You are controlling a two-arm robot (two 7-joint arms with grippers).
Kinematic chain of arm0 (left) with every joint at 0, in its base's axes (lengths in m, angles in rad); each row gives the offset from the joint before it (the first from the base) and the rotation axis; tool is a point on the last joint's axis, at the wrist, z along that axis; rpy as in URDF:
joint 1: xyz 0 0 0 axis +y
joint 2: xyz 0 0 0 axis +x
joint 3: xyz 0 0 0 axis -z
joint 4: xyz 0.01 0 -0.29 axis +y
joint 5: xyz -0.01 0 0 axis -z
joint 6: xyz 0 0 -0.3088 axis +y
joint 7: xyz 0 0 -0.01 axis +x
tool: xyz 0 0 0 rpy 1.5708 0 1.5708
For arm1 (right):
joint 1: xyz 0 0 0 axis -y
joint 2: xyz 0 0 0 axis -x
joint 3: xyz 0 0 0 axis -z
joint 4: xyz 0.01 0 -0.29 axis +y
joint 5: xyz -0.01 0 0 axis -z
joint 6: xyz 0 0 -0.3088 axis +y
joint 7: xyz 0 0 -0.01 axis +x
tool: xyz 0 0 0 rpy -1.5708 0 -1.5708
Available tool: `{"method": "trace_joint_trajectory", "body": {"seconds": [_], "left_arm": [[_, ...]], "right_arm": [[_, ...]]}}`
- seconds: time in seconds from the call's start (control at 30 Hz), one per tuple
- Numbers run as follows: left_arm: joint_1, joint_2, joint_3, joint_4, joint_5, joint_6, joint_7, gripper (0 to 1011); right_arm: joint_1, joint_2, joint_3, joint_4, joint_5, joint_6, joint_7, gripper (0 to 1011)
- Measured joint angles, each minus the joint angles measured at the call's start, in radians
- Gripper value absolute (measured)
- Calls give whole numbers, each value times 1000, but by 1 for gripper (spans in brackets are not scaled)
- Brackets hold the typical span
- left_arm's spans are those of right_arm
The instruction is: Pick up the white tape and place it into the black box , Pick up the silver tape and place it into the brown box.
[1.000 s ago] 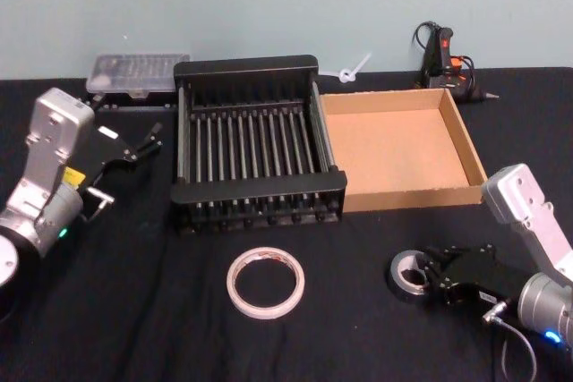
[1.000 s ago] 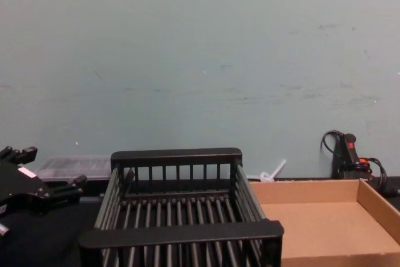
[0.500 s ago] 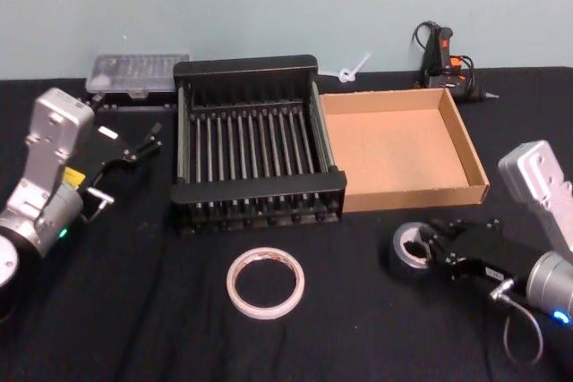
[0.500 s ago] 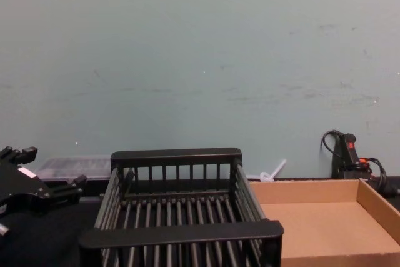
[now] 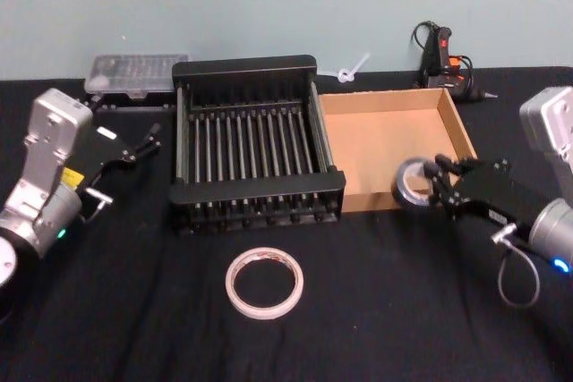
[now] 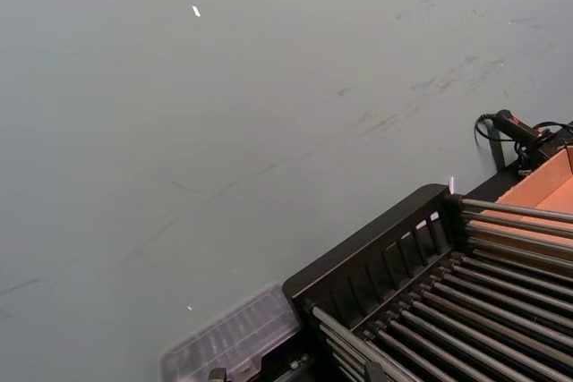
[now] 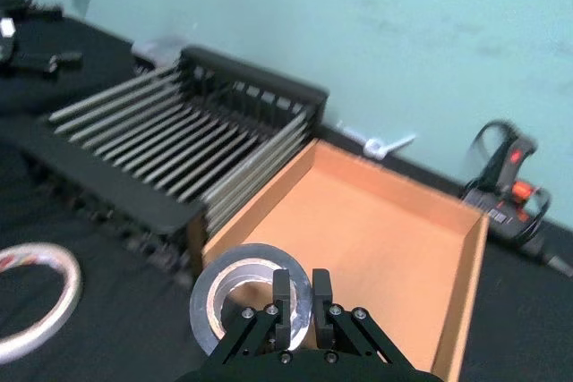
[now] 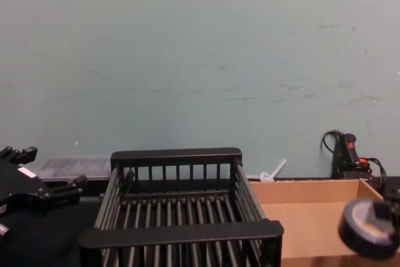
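My right gripper (image 5: 437, 189) is shut on the silver tape (image 5: 413, 183), pinching the roll's wall. It holds the roll in the air over the front right edge of the brown box (image 5: 470, 145). In the right wrist view my gripper (image 7: 303, 284) grips the silver tape (image 7: 235, 300) just before the brown box (image 7: 358, 221). The chest view has the silver tape (image 8: 369, 228) at the lower right. The white tape (image 5: 265, 281) lies flat on the black cloth in front of the black box (image 5: 260, 188). My left gripper (image 5: 146, 140) is parked, open, left of the black box.
A clear plastic case (image 5: 136, 73) sits behind the black box at the left. A glue gun (image 5: 440, 58) with its cable and a white plastic piece (image 5: 351, 69) lie along the back wall. The boxes stand side by side, touching.
My right gripper has lifted the silver tape off the cloth and carried it up and back to the brown box's front edge. The left arm and white tape have not moved.
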Motion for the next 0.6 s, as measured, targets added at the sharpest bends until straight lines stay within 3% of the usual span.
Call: {"method": "trace_joint_trajectory", "body": {"seconds": [0.37, 0.6], "left_arm": [[0, 0, 0, 0, 0, 0, 0, 1001], [0, 0, 0, 0, 0, 0, 0, 1001]], "right_arm": [[93, -67, 1, 76, -44, -72, -36, 145], [181, -120, -14, 173, -87, -105, -55, 145]]}}
